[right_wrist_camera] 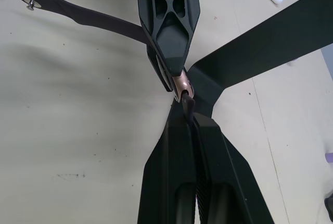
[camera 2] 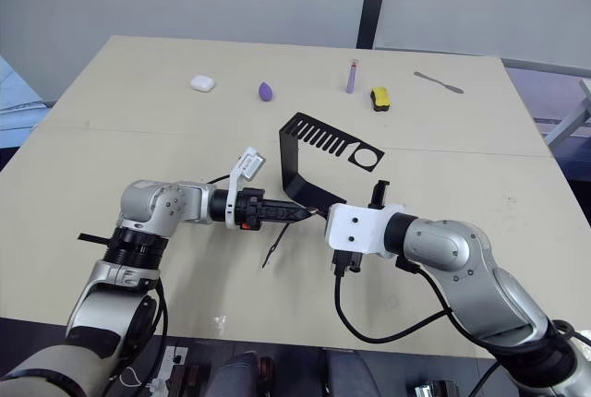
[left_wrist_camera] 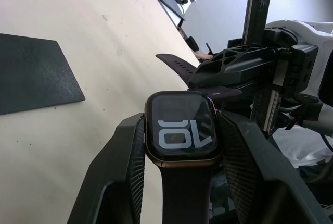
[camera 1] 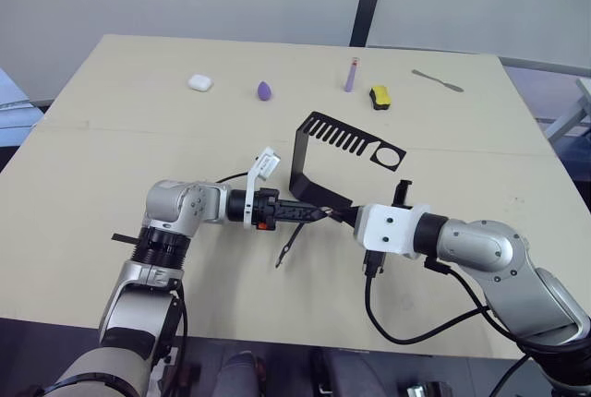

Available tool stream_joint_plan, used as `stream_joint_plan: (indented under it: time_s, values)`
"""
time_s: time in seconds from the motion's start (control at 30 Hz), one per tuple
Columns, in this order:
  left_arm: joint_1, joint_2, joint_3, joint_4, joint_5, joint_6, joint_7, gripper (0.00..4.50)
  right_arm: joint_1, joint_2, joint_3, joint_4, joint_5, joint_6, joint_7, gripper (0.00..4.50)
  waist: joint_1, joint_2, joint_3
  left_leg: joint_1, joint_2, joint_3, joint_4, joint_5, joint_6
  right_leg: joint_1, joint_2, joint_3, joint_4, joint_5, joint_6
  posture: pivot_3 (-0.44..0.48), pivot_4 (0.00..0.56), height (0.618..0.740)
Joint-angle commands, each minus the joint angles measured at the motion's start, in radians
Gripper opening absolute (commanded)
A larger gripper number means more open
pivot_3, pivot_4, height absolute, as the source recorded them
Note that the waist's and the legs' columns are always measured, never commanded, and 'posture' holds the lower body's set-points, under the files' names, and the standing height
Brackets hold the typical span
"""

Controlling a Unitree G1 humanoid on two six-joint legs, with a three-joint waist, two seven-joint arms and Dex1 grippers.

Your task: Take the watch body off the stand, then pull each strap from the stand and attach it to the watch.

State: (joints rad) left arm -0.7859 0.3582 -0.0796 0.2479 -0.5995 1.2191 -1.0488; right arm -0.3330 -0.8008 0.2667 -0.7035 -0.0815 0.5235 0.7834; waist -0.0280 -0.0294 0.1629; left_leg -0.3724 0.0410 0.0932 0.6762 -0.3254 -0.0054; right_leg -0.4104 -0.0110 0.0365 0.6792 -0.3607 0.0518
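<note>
The left pincer (left_wrist_camera: 179,182) clamps the watch (left_wrist_camera: 180,133), one strap (camera 1: 292,247) hanging from it toward the desk (camera 1: 138,102). The right pincer (right_wrist_camera: 193,125) is closed on the second strap (right_wrist_camera: 190,108), its end meeting the watch's rim just before the stand (camera 1: 319,152). The beige desk bears small items along its far edge, beneath a pale wall.

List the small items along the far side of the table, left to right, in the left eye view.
White earbud case → purple egg-shaped sponge → purple tube → yellow-and-black block → grey spatula-like tool.
</note>
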Motion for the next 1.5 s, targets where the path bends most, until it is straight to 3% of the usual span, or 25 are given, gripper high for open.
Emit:
stream_joint_plan:
  time_s: [0.03,1.5]
  values:
    - [-0.013,-0.021,-0.004,-0.059,-0.056,0.007,-0.024,1.59,-0.018,0.007,-0.008,-0.023,-0.012,-0.011,-0.001,0.0,0.0,0.0,0.0,0.0,0.0,0.0,0.0,0.0,0.0,0.0,0.0,0.0,0.0,0.0,0.0,0.0,0.15,0.74]
    - [-0.011,-0.053,-0.026,-0.061,-0.034,-0.016,0.014,1.59,-0.053,0.025,0.004,-0.016,-0.038,0.006,0.022,0.0,0.0,0.0,0.0,0.0,0.0,0.0,0.0,0.0,0.0,0.0,0.0,0.0,0.0,0.0,0.0,0.0,0.15,0.74]
